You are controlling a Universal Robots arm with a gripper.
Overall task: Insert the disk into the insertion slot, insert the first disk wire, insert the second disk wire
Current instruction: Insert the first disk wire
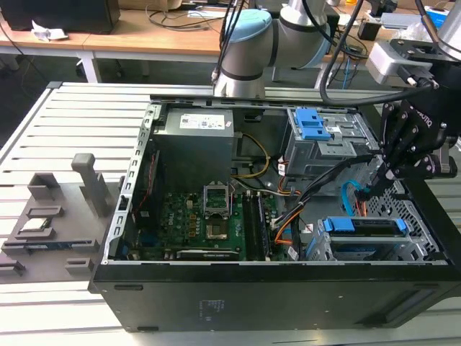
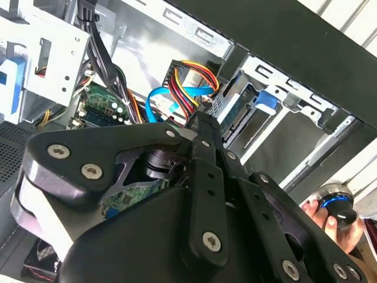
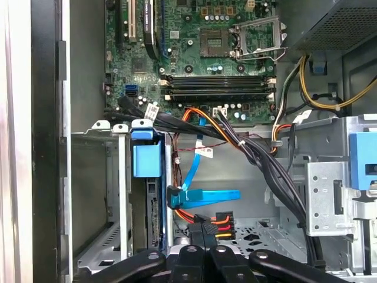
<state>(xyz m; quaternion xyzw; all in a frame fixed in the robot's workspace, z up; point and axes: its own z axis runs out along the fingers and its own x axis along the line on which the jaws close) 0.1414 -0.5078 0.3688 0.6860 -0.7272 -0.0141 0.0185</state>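
- Exterior view: the gripper (image 1: pixel 370 189) reaches down into the open case (image 1: pixel 274 295) on the exterior view's right, between the tall cage (image 1: pixel 324 148) and the slot (image 1: pixel 414 245).
- The disk (image 1: pixel 360 225) sits inside the slot, its blue carrier end facing the motherboard (image 1: pixel 209 216). The blue cable (image 1: pixel 351 193) loops up just beside the fingertips.
- Second wrist view: the gripper (image 2: pixel 197 121) narrows to a point at the end of the wire bundle (image 2: pixel 191 76), near the disk (image 2: pixel 238 115) in the slot (image 2: pixel 300 106). The blue cable (image 2: pixel 162 97) curls beside them. A hand (image 2: pixel 333 221) rests on a blue-ringed knob outside the case.
- First wrist view: the gripper (image 3: pixel 200 233) is clamped on the black plug of the wire bundle (image 3: pixel 215 221), close to the disk's (image 3: pixel 154 206) rear edge.
- The blue cable (image 3: pixel 206 196) ends in a plug against that edge; I cannot tell whether it is seated. The disk stands in the slot (image 3: pixel 121 188).
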